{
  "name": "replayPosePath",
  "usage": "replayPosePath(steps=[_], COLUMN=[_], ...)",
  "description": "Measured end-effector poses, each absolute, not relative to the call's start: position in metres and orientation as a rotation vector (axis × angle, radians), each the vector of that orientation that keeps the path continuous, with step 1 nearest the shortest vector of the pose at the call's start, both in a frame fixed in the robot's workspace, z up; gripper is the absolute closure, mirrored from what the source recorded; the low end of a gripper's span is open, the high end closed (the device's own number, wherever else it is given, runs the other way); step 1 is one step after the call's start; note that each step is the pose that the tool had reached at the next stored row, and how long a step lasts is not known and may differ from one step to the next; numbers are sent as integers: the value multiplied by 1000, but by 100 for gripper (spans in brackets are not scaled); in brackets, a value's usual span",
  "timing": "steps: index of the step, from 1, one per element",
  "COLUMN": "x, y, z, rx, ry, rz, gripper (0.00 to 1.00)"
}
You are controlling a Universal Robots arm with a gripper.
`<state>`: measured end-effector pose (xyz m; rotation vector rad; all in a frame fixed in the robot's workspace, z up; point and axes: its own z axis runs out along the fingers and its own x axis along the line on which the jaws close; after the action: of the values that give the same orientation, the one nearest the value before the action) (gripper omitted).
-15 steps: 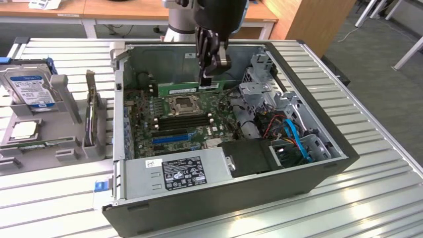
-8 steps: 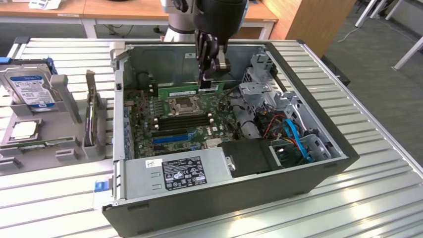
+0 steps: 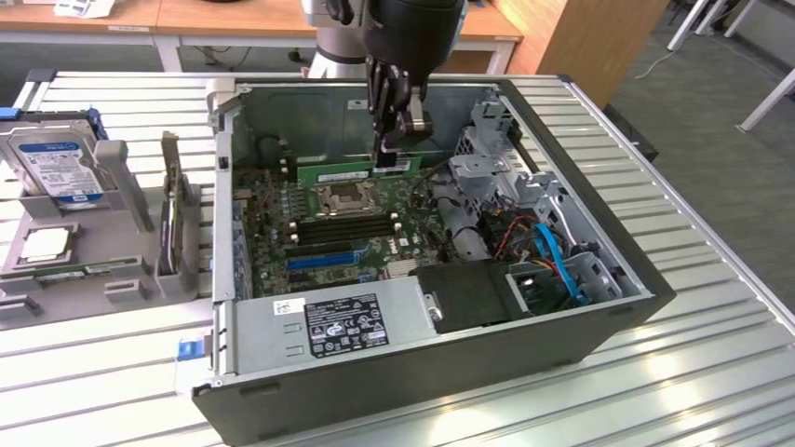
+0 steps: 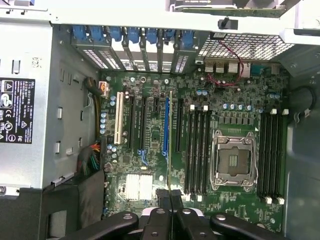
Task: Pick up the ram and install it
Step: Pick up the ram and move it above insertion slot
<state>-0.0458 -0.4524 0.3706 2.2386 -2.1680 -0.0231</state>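
Looking into the open computer case (image 3: pixel 584 163) on the table (image 3: pixel 708 372), found the claw (image 3: pixel 395 154) closed almost fully on the ram (image 3: pixel 335 173). Pinched the stick by its upper long edge, off-centre, toward the end on the exterior view's right. Held it level in the air above the motherboard (image 3: pixel 267 247), apparently clear of the board. From the wrist, caught the ram (image 4: pixel 170 140) edge-on as a thin line reaching out from the claw (image 4: pixel 169 196), lying between the blue slot (image 4: pixel 165 127) and the nearest bank of black memory slots (image 4: pixel 197 150).

Judged the stick light, stiff and very thin: easy to carry, but likely to crack or flex if twisted or pushed down crooked. Reckoned the chips and the contact edge best left untouched, with the bare long edge opposite the contacts, or the two short ends, the safest places to grip.

Could not make out the contact edge or its notch in either view, nor the state of the small latches at the slot ends. Lost part of the stick behind the claw in the exterior view. Could not read the white label on the stick's face.
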Motion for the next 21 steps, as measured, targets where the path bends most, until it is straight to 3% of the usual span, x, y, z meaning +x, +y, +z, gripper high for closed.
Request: replayPosePath(steps=[21], x=[-46], y=[-451], z=[369], rx=[2199], ry=[-2209], rz=[-24], gripper=[88])
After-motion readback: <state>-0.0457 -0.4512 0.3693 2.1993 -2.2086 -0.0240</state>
